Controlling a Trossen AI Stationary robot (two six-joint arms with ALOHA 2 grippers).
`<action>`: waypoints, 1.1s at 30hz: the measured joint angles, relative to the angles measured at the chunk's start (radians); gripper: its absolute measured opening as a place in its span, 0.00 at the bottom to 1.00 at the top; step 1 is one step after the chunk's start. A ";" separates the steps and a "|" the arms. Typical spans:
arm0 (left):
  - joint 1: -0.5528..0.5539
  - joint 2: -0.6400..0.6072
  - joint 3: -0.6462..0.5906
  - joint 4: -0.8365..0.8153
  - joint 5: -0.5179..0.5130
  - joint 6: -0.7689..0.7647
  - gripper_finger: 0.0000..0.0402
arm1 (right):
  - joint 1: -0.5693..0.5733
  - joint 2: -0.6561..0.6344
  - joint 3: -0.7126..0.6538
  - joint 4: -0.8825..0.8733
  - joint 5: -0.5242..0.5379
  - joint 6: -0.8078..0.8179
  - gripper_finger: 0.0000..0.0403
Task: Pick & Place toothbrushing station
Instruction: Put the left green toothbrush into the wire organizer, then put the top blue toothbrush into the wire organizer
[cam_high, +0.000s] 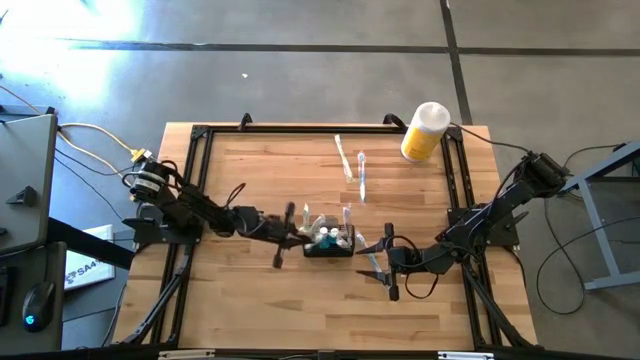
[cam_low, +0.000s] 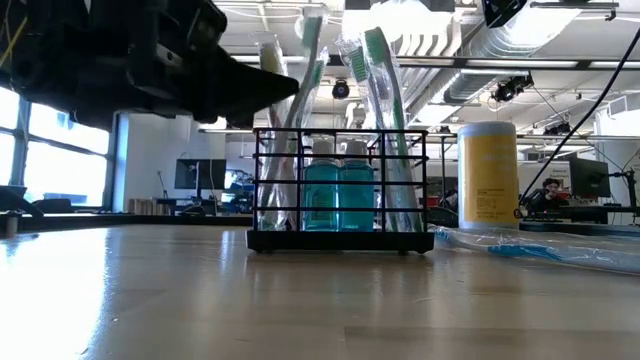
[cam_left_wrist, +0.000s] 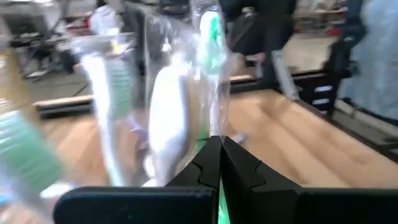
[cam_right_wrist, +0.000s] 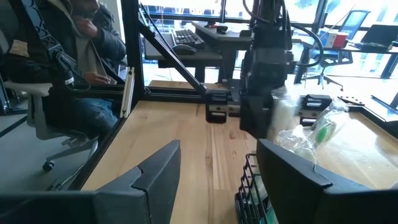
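Caddy: the black wire-mesh toothbrushing station (cam_high: 329, 241) stands upright on the wooden table (cam_high: 260, 310), mid-table, holding wrapped toothbrushes (cam_low: 378, 60) and blue bottles (cam_low: 338, 197).
Left gripper (cam_high: 296, 232): fingers pressed together, just beside the caddy's left end, at the toothbrushes.
Right gripper (cam_high: 384, 262): fingers spread wide, holding nothing, just right of the caddy.
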 joint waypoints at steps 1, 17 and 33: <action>0.000 0.000 0.000 0.000 -0.022 -0.013 0.00 | 0.000 0.000 0.000 0.000 0.000 0.000 0.50; -0.001 -0.001 0.006 0.001 -0.012 -0.088 0.27 | -0.013 0.000 0.000 -0.007 -0.001 -0.001 0.50; -0.125 -0.070 0.006 0.023 -0.092 0.137 0.32 | 0.120 0.000 0.000 -0.066 0.660 -0.143 0.50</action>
